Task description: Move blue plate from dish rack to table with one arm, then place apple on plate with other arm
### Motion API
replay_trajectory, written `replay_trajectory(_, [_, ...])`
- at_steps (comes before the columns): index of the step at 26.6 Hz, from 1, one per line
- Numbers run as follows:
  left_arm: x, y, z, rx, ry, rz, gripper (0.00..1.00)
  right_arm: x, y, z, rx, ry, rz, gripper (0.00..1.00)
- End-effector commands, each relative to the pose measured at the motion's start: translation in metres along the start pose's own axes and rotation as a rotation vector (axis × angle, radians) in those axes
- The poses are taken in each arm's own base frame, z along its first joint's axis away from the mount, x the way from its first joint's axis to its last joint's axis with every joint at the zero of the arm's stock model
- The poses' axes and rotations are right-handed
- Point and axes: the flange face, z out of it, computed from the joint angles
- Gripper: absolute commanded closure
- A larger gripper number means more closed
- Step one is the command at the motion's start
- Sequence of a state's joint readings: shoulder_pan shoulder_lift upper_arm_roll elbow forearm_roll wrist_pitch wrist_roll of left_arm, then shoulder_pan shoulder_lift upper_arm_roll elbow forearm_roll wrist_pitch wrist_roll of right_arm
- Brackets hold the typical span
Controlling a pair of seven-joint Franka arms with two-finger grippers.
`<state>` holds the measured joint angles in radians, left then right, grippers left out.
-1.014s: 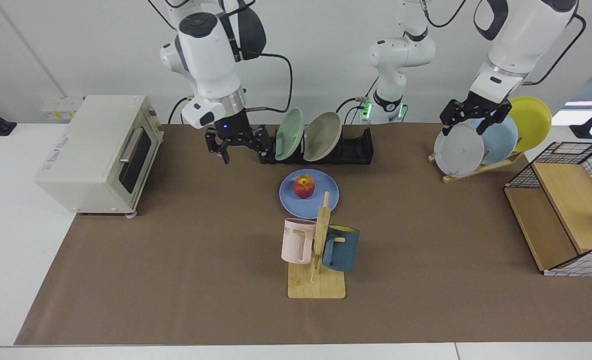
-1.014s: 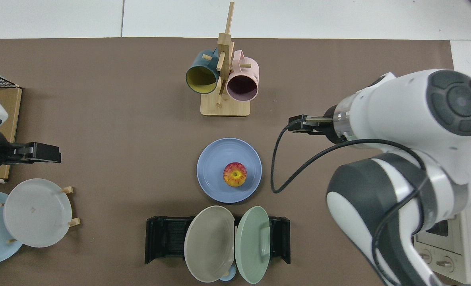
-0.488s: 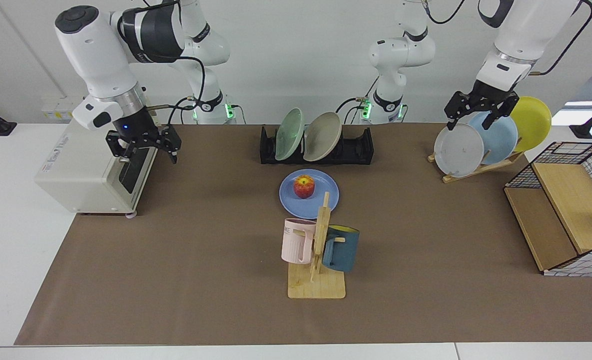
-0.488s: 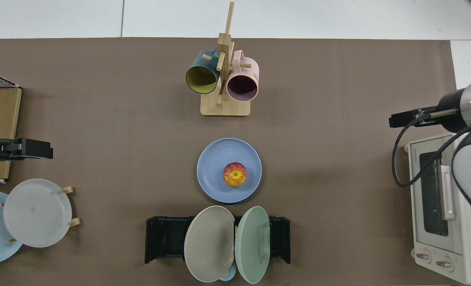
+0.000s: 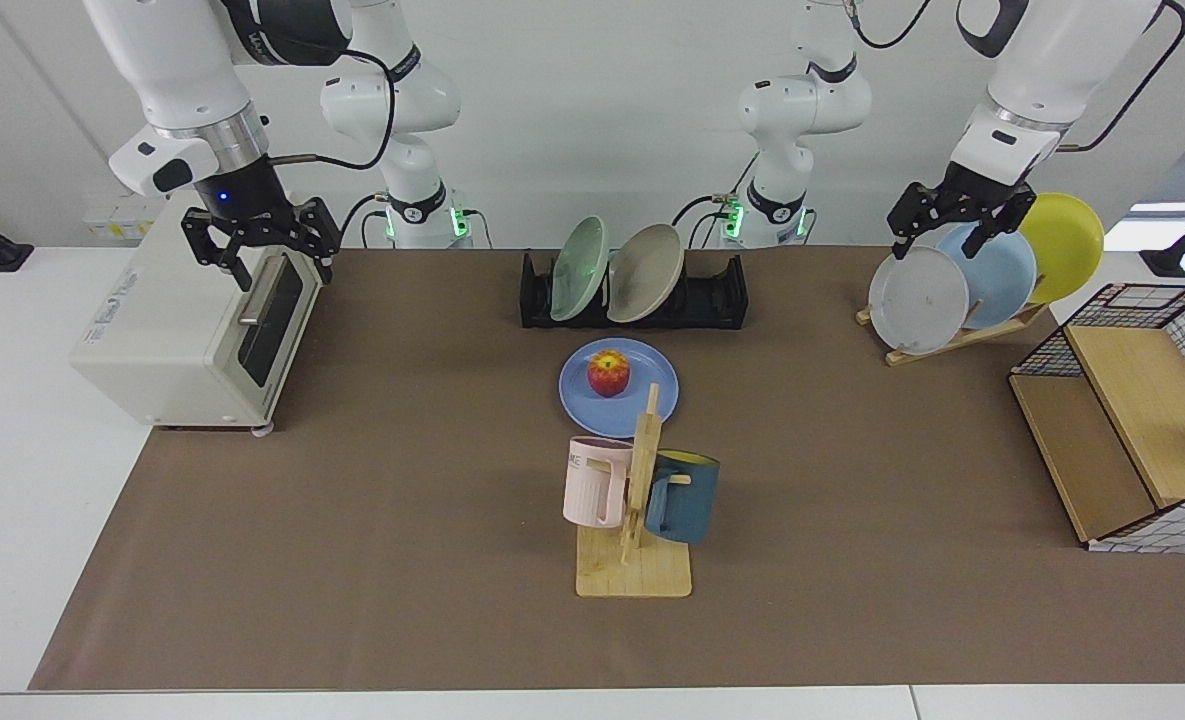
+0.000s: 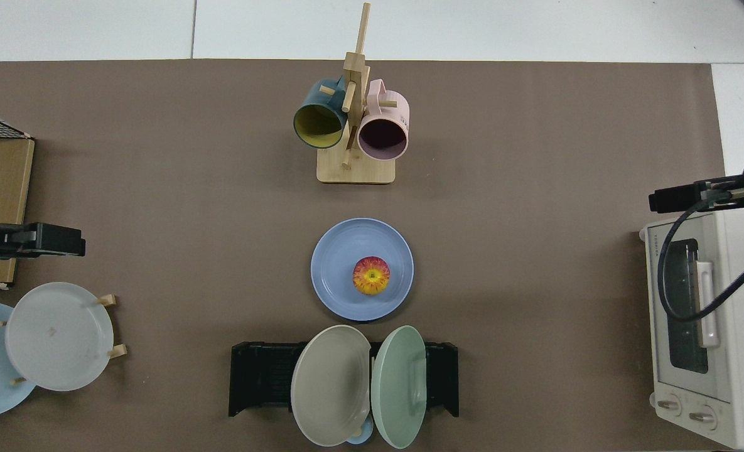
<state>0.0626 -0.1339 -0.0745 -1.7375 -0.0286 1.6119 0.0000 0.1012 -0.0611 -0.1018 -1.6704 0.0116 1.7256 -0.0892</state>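
The apple (image 5: 608, 372) sits on the blue plate (image 5: 652, 395) at the mat's (image 5: 402, 520) centre, at 6 o'clock from the rack (image 5: 722, 295). Right gripper (image 5: 260, 238) hangs spread and empty above the oven (image 5: 167, 320); left gripper (image 5: 960, 208), likewise parted and empty, hovers over the plate stand (image 5: 952, 335).

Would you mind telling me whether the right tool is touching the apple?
Apart. The facing view shows the right tool up over the toaster oven, with bare brown mat between it and the apple on the blue plate.
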Motion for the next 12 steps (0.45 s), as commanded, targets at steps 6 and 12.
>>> replay_trajectory(6, [-0.005, -0.002, 0.0, -0.012, -0.022, 0.011, 0.0, -0.013, -0.003, 0.016, -0.015, -0.059, 0.029, 0.0])
replay_trajectory(12, [-0.005, -0.002, 0.0, -0.012, -0.022, 0.011, 0.0, -0.016, -0.003, 0.035, -0.014, -0.073, 0.032, 0.0])
